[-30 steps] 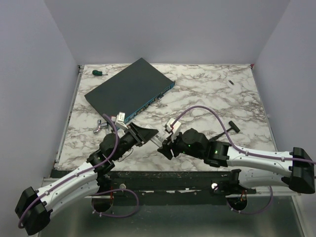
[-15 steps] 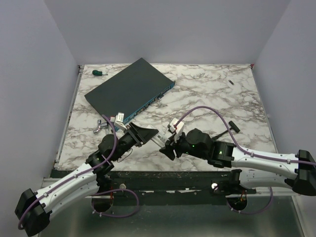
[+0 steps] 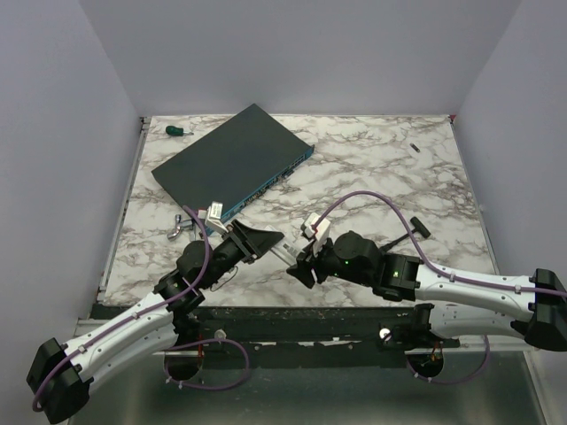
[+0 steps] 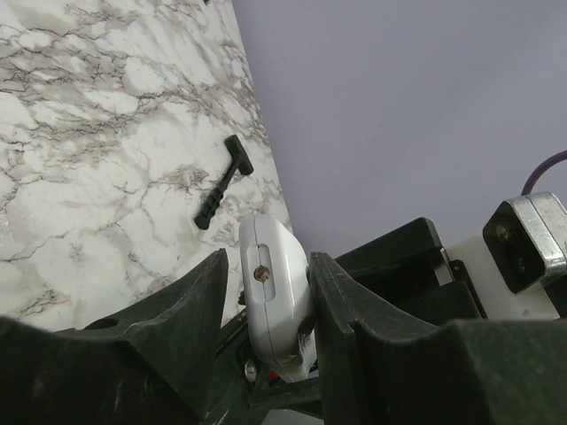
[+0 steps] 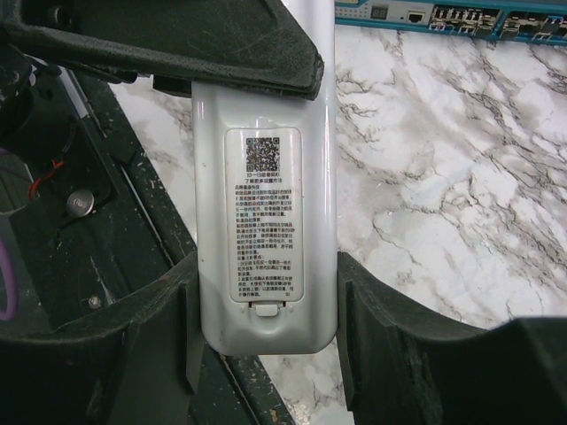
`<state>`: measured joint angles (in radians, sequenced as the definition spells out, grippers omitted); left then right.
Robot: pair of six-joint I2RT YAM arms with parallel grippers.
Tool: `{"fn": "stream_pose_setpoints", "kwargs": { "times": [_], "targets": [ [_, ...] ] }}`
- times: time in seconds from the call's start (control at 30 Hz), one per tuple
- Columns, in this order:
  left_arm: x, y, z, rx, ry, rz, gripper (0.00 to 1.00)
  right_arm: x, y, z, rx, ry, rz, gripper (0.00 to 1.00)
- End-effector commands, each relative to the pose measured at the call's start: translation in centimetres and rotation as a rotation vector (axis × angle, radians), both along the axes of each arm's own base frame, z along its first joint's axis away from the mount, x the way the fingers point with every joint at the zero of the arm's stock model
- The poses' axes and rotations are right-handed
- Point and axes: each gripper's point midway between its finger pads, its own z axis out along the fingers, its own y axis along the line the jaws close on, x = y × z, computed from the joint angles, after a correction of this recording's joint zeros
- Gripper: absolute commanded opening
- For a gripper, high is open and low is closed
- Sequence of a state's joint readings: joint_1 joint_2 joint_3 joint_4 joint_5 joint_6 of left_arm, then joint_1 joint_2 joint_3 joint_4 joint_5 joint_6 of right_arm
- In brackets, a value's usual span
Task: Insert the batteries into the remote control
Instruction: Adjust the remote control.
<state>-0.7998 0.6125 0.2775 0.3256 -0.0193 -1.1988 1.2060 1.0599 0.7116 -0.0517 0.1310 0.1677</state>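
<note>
The white remote control (image 3: 285, 251) is held off the table near the front edge, between my two grippers. In the right wrist view its back (image 5: 266, 221) faces the camera, with a QR-code label and a closed battery cover with its latch at the near end. My right gripper (image 5: 266, 319) is shut on its two long sides. My left gripper (image 4: 266, 292) is open around the other end (image 4: 273, 292) across its thin faces; the right finger (image 4: 354, 336) touches it and a narrow gap shows beside the left finger. No batteries are in view.
A big dark flat box with a blue port edge (image 3: 232, 161) lies at the back left. A green-handled screwdriver (image 3: 177, 130) is behind it. A black T-shaped tool (image 3: 409, 232) lies at the right. A small metal piece (image 3: 180, 227) lies at the left.
The right arm has shifted slightly to the right since a second ago while keeping hold of the remote. The left arm has stayed put.
</note>
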Motion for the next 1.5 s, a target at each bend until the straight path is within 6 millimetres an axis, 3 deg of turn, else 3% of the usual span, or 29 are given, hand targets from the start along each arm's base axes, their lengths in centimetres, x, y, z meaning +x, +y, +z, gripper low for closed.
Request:
{"fn": "stream_pose_setpoints", "kwargs": {
  "times": [0.0, 0.27, 0.47, 0.6, 0.73, 0.83, 1.0, 1.13, 1.4, 1.47],
  "targets": [
    [0.8, 0.6, -0.6, 0.014, 0.024, 0.052, 0.43, -0.8, 0.2, 0.4, 0.028, 0.012, 0.036, 0.01],
    [0.8, 0.6, -0.6, 0.011, 0.027, 0.051, 0.38, -0.9, 0.2, 0.5, 0.04, 0.009, 0.041, 0.01],
    [0.8, 0.2, -1.0, 0.007, 0.044, 0.034, 0.06, -0.4, 0.3, 0.7, 0.045, -0.007, 0.022, 0.01],
    [0.5, -0.3, -0.9, -0.008, 0.038, 0.007, 0.0, 0.1, 0.3, 1.0, 0.043, -0.019, 0.004, 0.02],
    [0.3, -0.5, -0.3, -0.031, -0.004, -0.012, 0.0, 0.3, 0.2, 1.6, 0.057, -0.029, -0.013, 0.35],
    [-0.1, -0.7, -0.1, -0.035, -0.036, -0.038, 0.0, 0.3, 0.1, 3.5, 0.131, -0.053, -0.015, 0.6],
    [0.2, 0.2, -0.9, 0.009, -0.038, -0.006, 0.0, 1.3, -1.4, 6.4, 0.26, -0.06, -0.133, 0.81],
    [0.4, 0.6, -1.1, 0.046, -0.059, 0.002, 0.0, 2.6, -3.5, 7.3, 0.344, -0.027, -0.286, 0.98],
    [0.3, 1.5, -0.8, -0.037, -0.113, 0.004, 0.0, 3.2, -6.8, 6.8, 0.49, 0.064, -0.46, 1.0],
    [0.2, 1.7, -0.5, -0.06, -0.135, -0.005, 0.0, 3.0, -7.2, 6.3, 0.495, 0.114, -0.486, 0.93]
  ]
}}
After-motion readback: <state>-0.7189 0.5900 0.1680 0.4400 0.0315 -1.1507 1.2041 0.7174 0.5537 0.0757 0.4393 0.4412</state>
